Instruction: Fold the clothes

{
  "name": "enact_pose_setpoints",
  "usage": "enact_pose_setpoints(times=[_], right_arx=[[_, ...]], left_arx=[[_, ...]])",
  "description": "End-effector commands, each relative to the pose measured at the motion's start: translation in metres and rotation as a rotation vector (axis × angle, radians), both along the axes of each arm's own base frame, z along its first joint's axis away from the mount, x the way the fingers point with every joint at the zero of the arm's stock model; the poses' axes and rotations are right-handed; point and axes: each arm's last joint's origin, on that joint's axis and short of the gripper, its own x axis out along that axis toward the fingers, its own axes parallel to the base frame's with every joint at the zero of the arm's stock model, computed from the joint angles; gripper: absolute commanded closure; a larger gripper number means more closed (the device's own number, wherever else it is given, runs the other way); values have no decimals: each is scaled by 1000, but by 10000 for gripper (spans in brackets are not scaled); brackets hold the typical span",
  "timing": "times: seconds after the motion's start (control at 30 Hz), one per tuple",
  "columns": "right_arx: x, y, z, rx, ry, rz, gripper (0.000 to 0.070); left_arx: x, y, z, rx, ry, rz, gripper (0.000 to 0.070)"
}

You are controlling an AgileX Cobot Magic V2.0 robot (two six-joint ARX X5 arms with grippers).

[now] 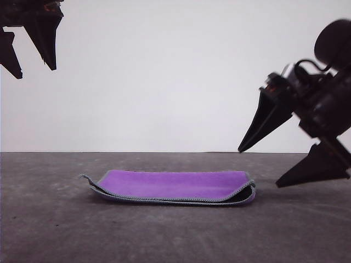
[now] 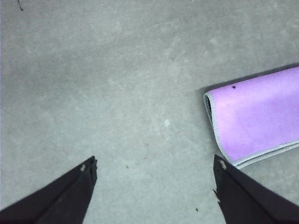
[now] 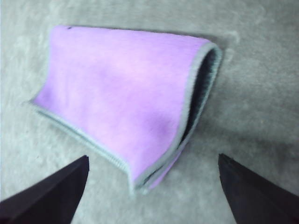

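A grey, mottled table (image 1: 49,230) fills the lower part of the front view, with a plain white wall (image 1: 164,71) behind it.

The right gripper (image 1: 266,167) comes next in size. It hangs above the table at the right of the front view, tilted down toward the middle, with its two black pointed fingers spread well apart and nothing between them. In the right wrist view the same gripper (image 3: 154,172) shows both fingertips wide of each other, with the cloth lying in view between and beyond them, untouched.

The left gripper (image 1: 33,71) is high at the upper left of the front view, well clear of the table. Its fingers are also parted and empty; in the left wrist view the gripper (image 2: 154,165) has bare table between its tips.

The cloth (image 1: 175,186) lies flat on the table near the middle of the front view, well apart from the left gripper but close to the right one. It is folded over on itself, bright purple face outward, with a light grey stitched edging running along its rim. At its right end the fold gapes a little and the dark inner face shows; at its left end a corner curls up. In the left wrist view the cloth (image 2: 257,116) shows a rounded folded end and a small dark speck. In the right wrist view the cloth (image 3: 121,93) looks soft and fuzzy, its layers slightly offset at one corner.
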Motion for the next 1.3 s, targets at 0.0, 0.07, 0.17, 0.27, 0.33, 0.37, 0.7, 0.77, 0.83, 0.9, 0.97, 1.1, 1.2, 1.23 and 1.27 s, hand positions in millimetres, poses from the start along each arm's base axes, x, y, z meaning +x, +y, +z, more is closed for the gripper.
enact_pose_setpoints(times=[0.0, 0.07, 0.17, 0.27, 0.33, 0.37, 0.7, 0.77, 0.83, 0.9, 0.97, 1.1, 1.2, 1.23, 1.27], right_arx=[[5, 3, -4, 17, 23, -11, 152], [8, 6, -9, 34, 30, -14, 154], [12, 11, -14, 52, 29, -25, 169], [15, 17, -17, 71, 27, -28, 210], [17, 20, -21, 76, 32, -29, 225], [17, 22, -22, 81, 34, -28, 236], [20, 27, -23, 119, 12, 11, 700], [22, 29, -19, 146, 10, 37, 700], [23, 35, -15, 171, 6, 69, 700], [25, 41, -10, 183, -8, 89, 700], [26, 49, -5, 196, -25, 105, 700], [26, 69, 5, 200, -63, 138, 700], [25, 84, 12, 185, -100, 148, 700], [25, 89, 15, 182, -110, 152, 700], [25, 93, 16, 179, -117, 157, 700]], left_arx=[[2, -1, 4, -6, -15, -3, 218], [2, -1, 4, -6, -15, -2, 218], [2, -1, 4, -6, -15, -2, 218], [2, -1, 4, -6, -15, -3, 218], [1, -1, 4, -6, -12, -2, 218], [1, -1, 4, -5, -11, -3, 218], [1, -1, 4, -5, -10, -3, 218], [1, -1, 4, -5, -11, -3, 218], [1, -1, 4, -5, -11, -3, 218], [2, -1, 4, -6, -12, -3, 218], [2, -1, 4, -5, -12, -3, 218], [2, -1, 4, -6, -12, -2, 218], [1, -1, 4, -5, -11, -2, 218], [1, -1, 4, -5, -11, -2, 218], [1, -1, 4, -5, -10, -2, 218]])
